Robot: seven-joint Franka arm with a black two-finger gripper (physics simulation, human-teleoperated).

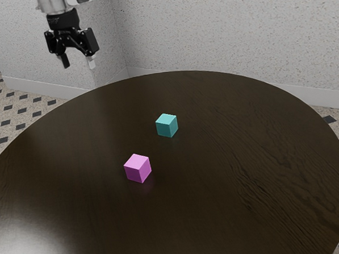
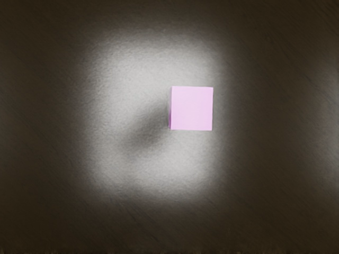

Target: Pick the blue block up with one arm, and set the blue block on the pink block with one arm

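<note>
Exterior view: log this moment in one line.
pincer open, raised, empty | teal-blue block on dark round wooden table | pink block apart from it | stack not done

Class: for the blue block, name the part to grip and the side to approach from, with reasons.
Grip two opposite side faces of the blue block, coming straight down from above. It is a cube sitting flat on the table, its top free, apart from the pink block, so its sides are clear.

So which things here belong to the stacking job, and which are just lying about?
Job: small blue-green cube; small pink cube; black two-finger tool, open and empty.
Just there: round dark wooden table; speckled white wall; patterned tile floor.
</note>
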